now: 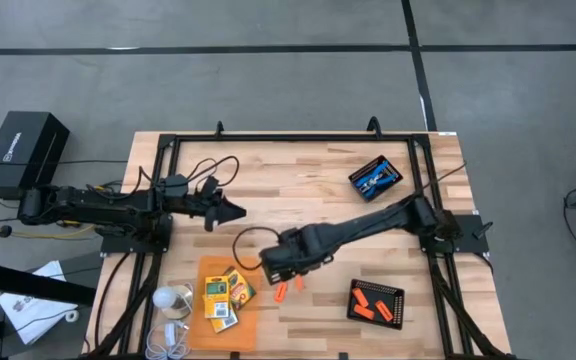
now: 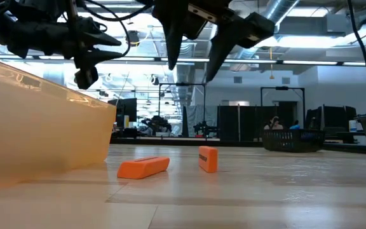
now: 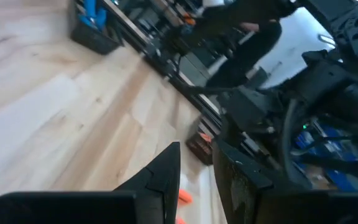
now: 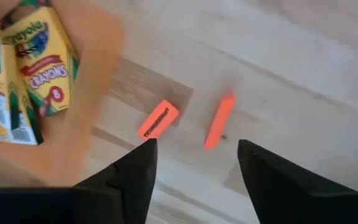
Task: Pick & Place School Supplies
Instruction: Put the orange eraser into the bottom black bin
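Two short orange sticks (image 4: 158, 120) (image 4: 219, 121) are on the wooden table, one lying flat and one standing on its narrow edge, just right of an orange sheet (image 1: 216, 268). My right gripper (image 4: 196, 146) hangs open above them, pointing down, clear of both; the low view shows its fingers (image 2: 172, 44) well above the sticks (image 2: 143, 167). Yellow-and-green crayon boxes (image 1: 226, 295) lie on the sheet. Blue-handled scissors (image 1: 373, 178) rest in a black tray at the far right. My left gripper (image 1: 240, 211) is held in the air over the table's left half, pointing right, its fingers a little apart with nothing between them.
A second black tray (image 1: 376, 303) near the front right holds several orange sticks. A black cable loop (image 1: 248, 240) lies by the right gripper. A white object and cord (image 1: 171, 300) sit at the front left. Bare wood stretches between the two trays.
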